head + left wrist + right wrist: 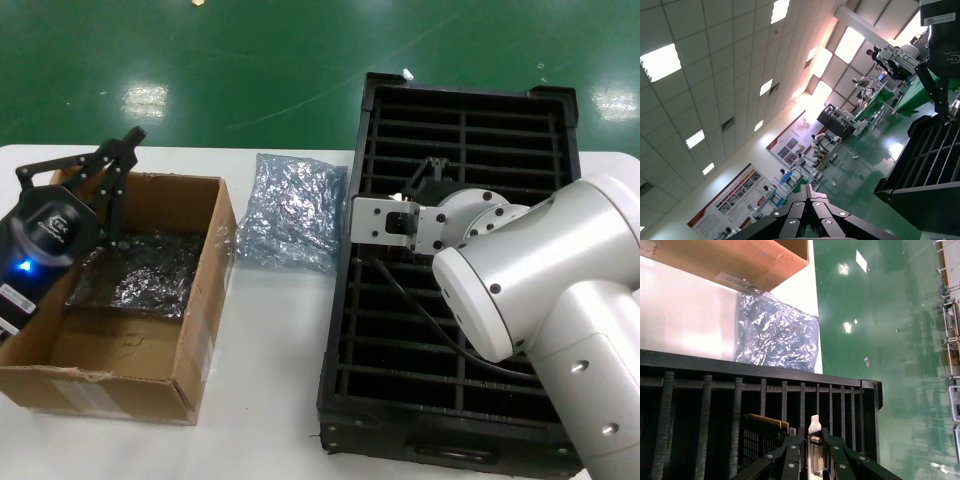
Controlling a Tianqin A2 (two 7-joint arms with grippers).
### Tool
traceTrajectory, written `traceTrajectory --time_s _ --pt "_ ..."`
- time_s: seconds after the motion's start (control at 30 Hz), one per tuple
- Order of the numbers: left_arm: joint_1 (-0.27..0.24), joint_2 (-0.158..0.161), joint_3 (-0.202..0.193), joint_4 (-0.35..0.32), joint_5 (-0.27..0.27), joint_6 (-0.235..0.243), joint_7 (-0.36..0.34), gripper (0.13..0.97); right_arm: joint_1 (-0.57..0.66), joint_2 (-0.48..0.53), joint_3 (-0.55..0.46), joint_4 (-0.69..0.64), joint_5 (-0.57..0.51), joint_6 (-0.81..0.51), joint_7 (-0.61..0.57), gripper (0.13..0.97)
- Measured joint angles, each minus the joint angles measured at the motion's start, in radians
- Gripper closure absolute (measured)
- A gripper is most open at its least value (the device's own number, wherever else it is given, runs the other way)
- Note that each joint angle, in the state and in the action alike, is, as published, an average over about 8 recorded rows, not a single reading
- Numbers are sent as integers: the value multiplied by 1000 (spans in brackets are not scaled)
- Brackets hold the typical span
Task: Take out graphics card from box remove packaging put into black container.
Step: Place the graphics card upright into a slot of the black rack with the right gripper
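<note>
The right tool (810,450) is pinching the silver bracket of the graphics card (765,432), which stands in a slot of the black container (345,330) directly below the tool; only the right wrist view shows this grip, the head view hiding it behind the arm. The packaging (290,210) lies on the counter (265,400) between container and box (205,300). The left tool (122,150), fingertips pressed together, hovers above the box's far edge.

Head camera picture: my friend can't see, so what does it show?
The right gripper holds a graphics card in the black container. An empty crinkly bag lies between it and the cardboard box, where the left gripper hovers over more bags.
</note>
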Motion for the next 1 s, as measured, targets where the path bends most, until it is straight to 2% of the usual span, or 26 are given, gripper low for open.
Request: traceTrajectory --time_s 0.5,0.8,1.0 --pt "2 3 -1 -7 -1 -1 -3 957 -3 0 -2 15 3 -1 -14 857" --pt "0 2 -2 -4 -2 0 -3 957 1 0 -3 10 15 -4 -17 764" --pt "-1 2 -3 -1 -2 1 -2 957 3 0 0 7 24 4 -14 648"
